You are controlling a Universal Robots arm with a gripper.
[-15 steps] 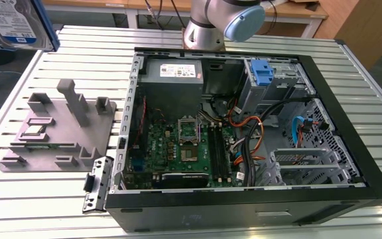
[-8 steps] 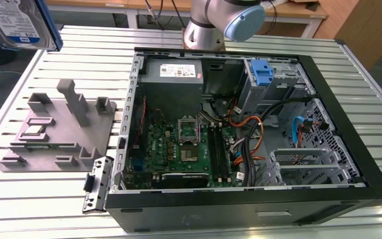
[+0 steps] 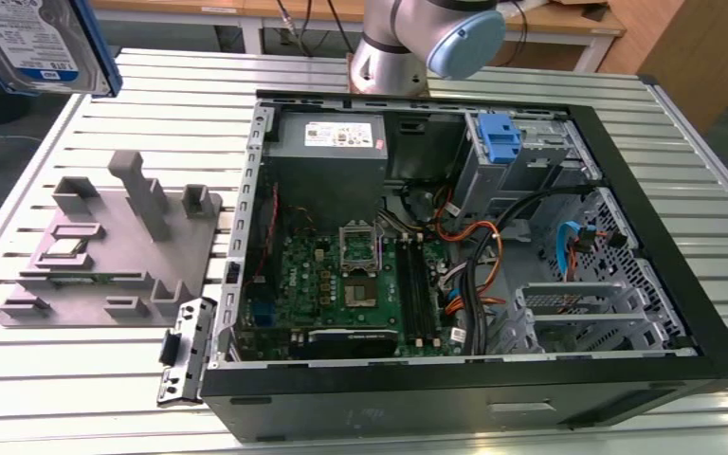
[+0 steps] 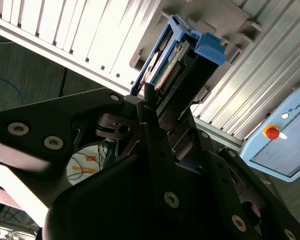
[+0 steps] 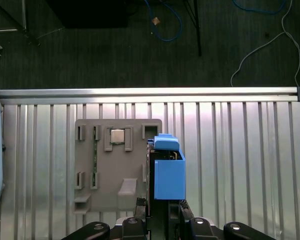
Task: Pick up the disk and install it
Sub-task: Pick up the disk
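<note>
At the exterior view's upper left, the disk (image 3: 35, 43) sits clamped in your gripper (image 4: 165, 107) (long axis out along the jaws); computer case (image 3: 465, 398) lies lower right.

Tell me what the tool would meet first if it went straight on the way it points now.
Probably the edge of the grey fixture or the slatted table beside it. The tool, shut on the disk, points down at that spot in the first wrist view; depth is unclear.

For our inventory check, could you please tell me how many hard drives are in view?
1: the disk, clamped in the jaws, raised over the table; the computer case may hide others.
</note>
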